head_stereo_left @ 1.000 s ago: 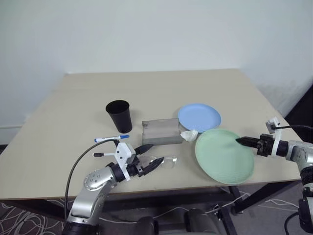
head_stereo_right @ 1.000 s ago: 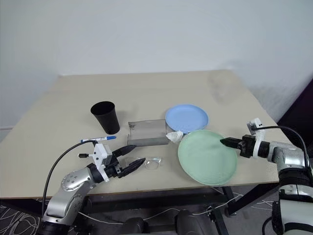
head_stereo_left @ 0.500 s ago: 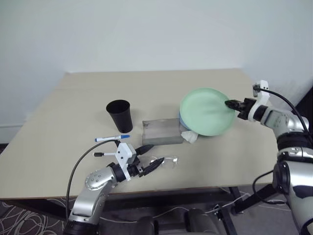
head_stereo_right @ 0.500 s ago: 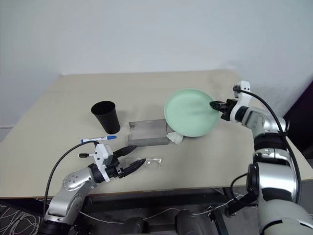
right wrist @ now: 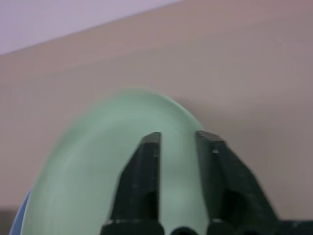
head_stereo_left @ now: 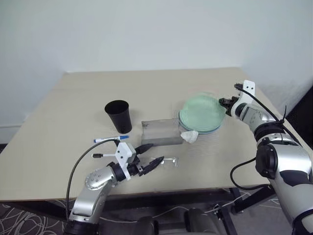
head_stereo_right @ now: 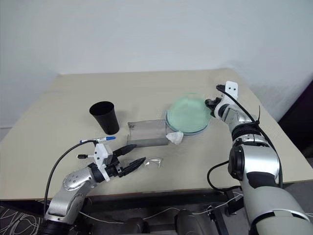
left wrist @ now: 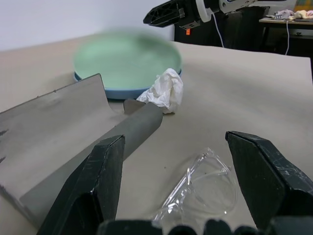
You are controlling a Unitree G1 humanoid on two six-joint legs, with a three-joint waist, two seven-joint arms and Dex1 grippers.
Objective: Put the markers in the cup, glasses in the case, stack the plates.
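The green plate (head_stereo_left: 202,111) has landed on the blue plate (left wrist: 110,92), right fingers (right wrist: 141,188) now parted, left fingers (left wrist: 93,196) spread

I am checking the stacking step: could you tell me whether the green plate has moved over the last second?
Yes. The green plate has gone from the table's near right edge, beyond the tissue, onto the blue plate.

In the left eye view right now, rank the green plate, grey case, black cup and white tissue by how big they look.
1. green plate, resting on the blue plate
2. grey case
3. black cup, close to the case in apparent area, so this order is unsure
4. white tissue, clearly smallest
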